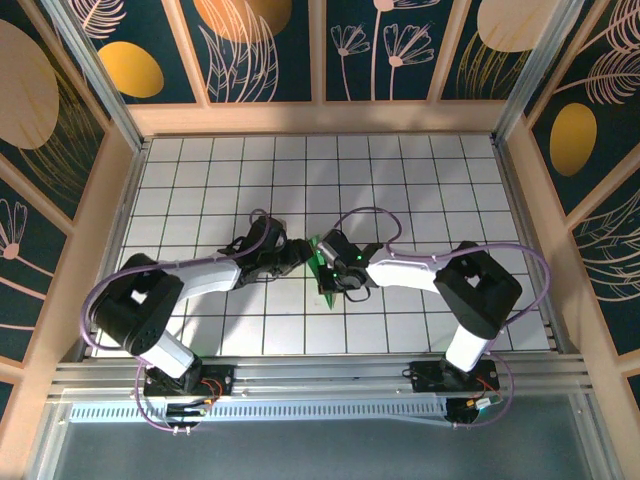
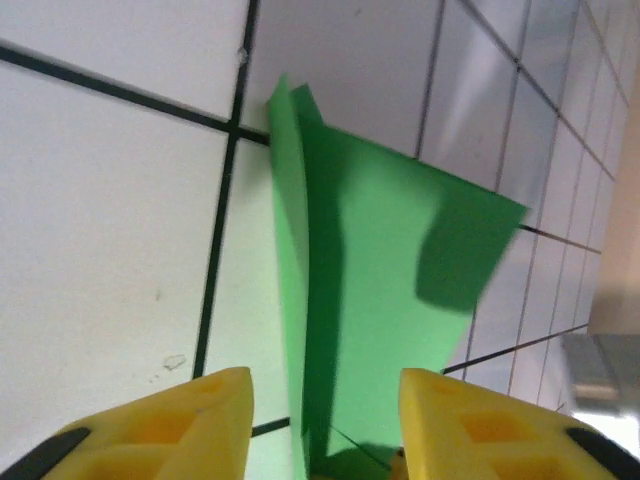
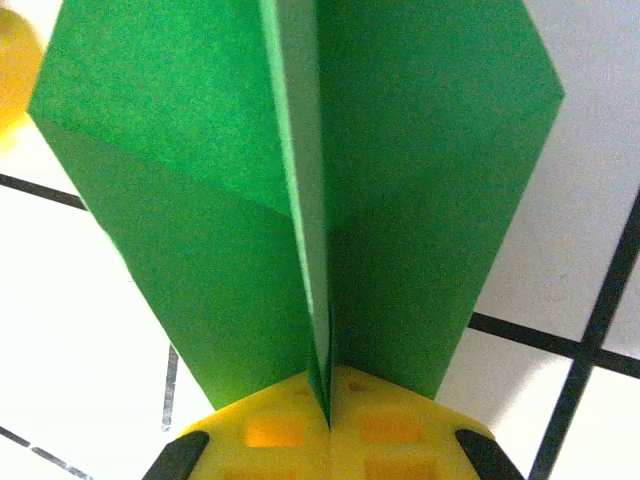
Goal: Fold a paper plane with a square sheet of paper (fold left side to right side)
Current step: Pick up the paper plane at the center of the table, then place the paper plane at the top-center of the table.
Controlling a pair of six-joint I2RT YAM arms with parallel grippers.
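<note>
The right gripper (image 3: 330,405) was clamped on the paper plane (image 3: 420,180) at its centre ridge — wings splayed either side. The left gripper (image 2: 325,400) had fingers apart — straddling the plane.

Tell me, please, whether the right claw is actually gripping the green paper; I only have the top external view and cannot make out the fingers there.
Observer: Yes. In the right wrist view, the right claw is shut on the upright central fold of the paper plane, with its yellow fingers pressed together on it.
Operator: Thank you. Is the left claw holding it as well?
Observer: No. In the left wrist view, the left claw is open. Its fingers stand apart on either side of the plane's end, and white tile shows between one finger and the paper.
</note>
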